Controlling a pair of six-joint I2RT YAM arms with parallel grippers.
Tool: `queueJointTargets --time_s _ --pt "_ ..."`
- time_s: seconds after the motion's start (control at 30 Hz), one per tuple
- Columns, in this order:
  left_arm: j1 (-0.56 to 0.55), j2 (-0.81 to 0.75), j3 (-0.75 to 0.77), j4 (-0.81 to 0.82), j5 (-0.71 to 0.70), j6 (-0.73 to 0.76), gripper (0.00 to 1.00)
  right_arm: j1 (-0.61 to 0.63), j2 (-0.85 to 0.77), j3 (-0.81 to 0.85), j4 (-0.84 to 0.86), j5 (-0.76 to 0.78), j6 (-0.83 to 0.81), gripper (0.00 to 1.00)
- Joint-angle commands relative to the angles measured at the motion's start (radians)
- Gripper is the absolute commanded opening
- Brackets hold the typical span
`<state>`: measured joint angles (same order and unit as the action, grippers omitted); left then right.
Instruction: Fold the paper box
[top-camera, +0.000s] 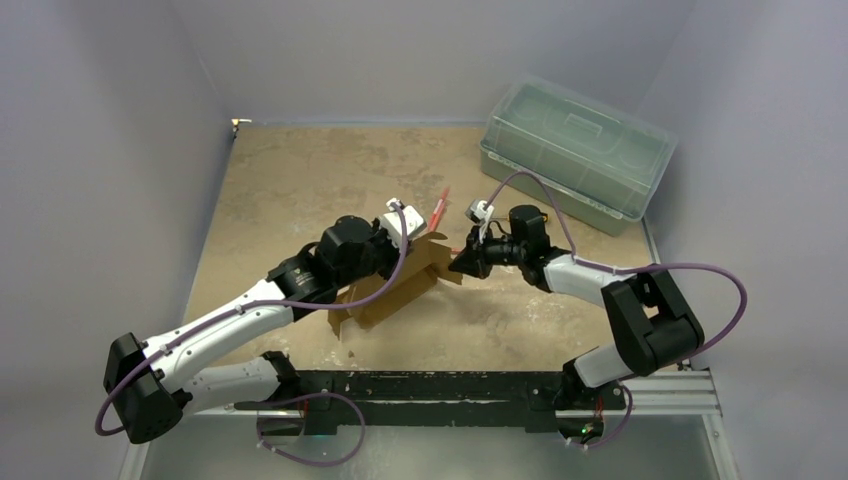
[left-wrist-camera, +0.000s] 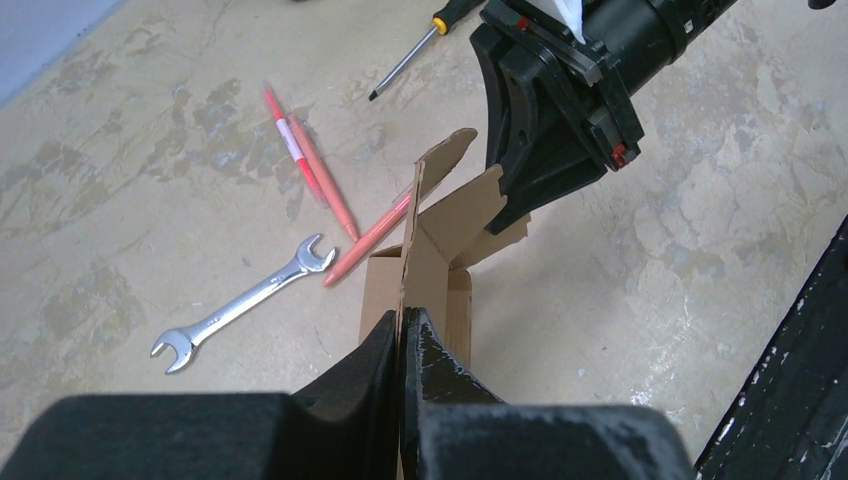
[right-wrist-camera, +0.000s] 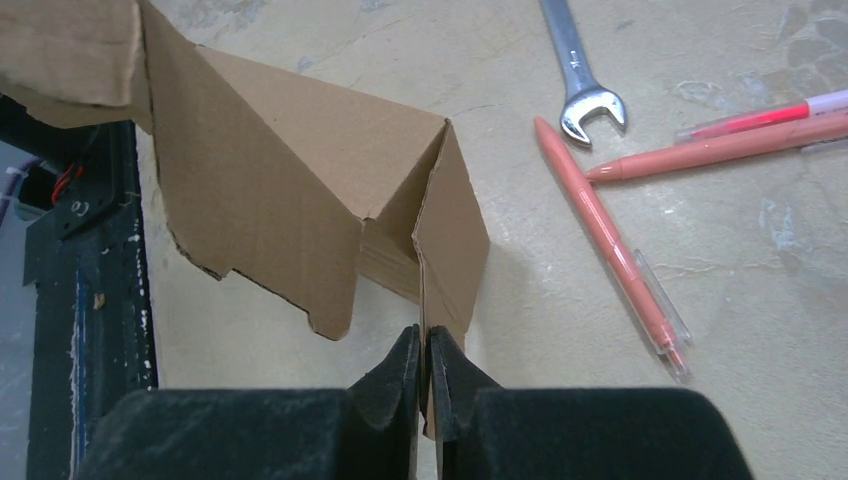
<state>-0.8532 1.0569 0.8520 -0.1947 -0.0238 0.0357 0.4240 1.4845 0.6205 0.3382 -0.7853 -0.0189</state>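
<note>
The paper box (top-camera: 392, 290) sits around the middle of the surface (top-camera: 300, 170), a touch left of centre and between the two arms. It's half folded, with flaps poking up and out. The left jaws are squeezed together on the edge of an upright panel on its far side. The right jaws are pinched on the thin edge of a flap at its right end. Just past the box on the far side there's a little clutter. I count three pens (left-wrist-camera: 320, 175): two lie side by side, and the third is angled with one end tucked behind a box flap. One silver open-ended wrench (left-wrist-camera: 245, 300) lies near the pens, clear of the cardboard. One screwdriver (left-wrist-camera: 410, 55) is a bit farther out, its handle cut off by the frame edge. One green-tinted plastic bin (top-camera: 575, 150) with its lid on sits in the far right corner, well apart from everything. From above, the left arm (top-camera: 230, 320) covers part of the box, and the wrench doesn't show in that view.
</note>
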Motion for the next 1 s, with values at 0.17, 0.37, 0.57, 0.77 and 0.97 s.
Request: queueJointTargets --time_s 0.17,0.37,0.57,0.77,0.97 --pt "-0.001 -0.008 -0.008 0.023 -0.017 -0.028 0.00 0.019 -0.018 -0.012 0.012 -0.066 -0.016 0.12" --pt "-0.001 -0.005 -0.007 0.011 -0.017 -0.027 0.00 0.021 -0.029 -0.013 0.014 -0.107 -0.018 0.18" --pt "-0.001 0.002 -0.004 -0.003 -0.005 -0.021 0.00 0.021 -0.024 -0.002 -0.002 -0.131 -0.029 0.24" --pt "0.000 0.003 -0.004 -0.004 -0.001 -0.020 0.00 0.020 0.000 0.035 -0.078 -0.174 -0.075 0.29" --pt "-0.001 0.003 0.000 -0.004 0.004 -0.017 0.00 0.020 0.009 0.066 -0.133 -0.209 -0.114 0.35"
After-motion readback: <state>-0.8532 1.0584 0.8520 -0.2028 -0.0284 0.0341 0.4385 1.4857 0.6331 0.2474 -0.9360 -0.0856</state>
